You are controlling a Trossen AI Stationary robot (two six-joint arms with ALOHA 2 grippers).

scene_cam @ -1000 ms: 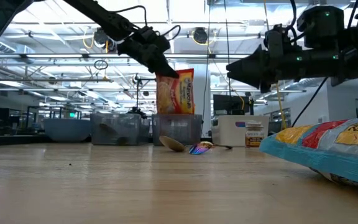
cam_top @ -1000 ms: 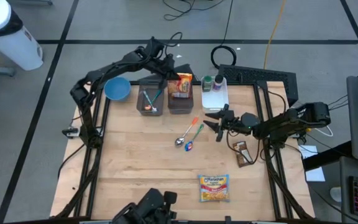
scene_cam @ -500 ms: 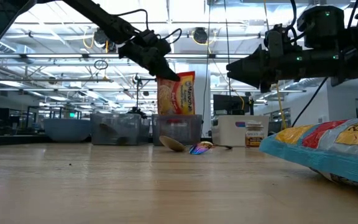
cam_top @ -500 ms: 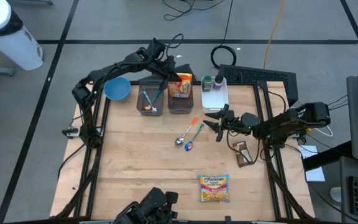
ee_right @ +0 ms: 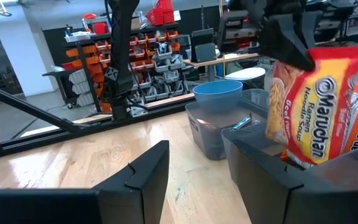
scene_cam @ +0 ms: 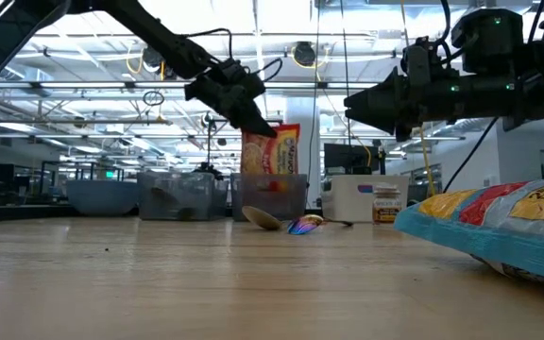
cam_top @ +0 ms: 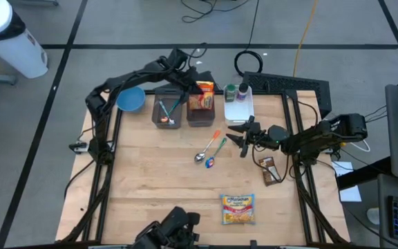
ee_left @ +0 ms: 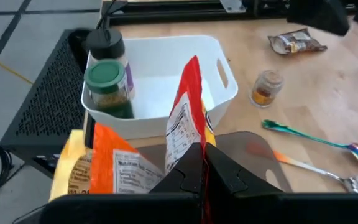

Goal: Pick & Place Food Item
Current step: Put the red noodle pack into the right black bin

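My left gripper is shut on an orange ramen packet at the table's far side, over a clear bin. The packet's lower end is inside the bin's rim, beside another orange packet in there. A third ramen packet lies flat on the table near the front edge. My right gripper hovers open right of centre, nothing between its fingers. My left gripper pinches the packet's upper edge between its two fingers. They come slanting down from the table's far left. The packet hangs upright below them, its lower end down in the clear bin.
A second clear bin with utensils and a blue bowl stand left of the packet's bin. A white bin with spice jars is to its right. Two spoons and a snack bar lie mid-table.
My left gripper has sunk toward the clear bin with the ramen packet. The packet stays upright and now reaches lower into the bin.
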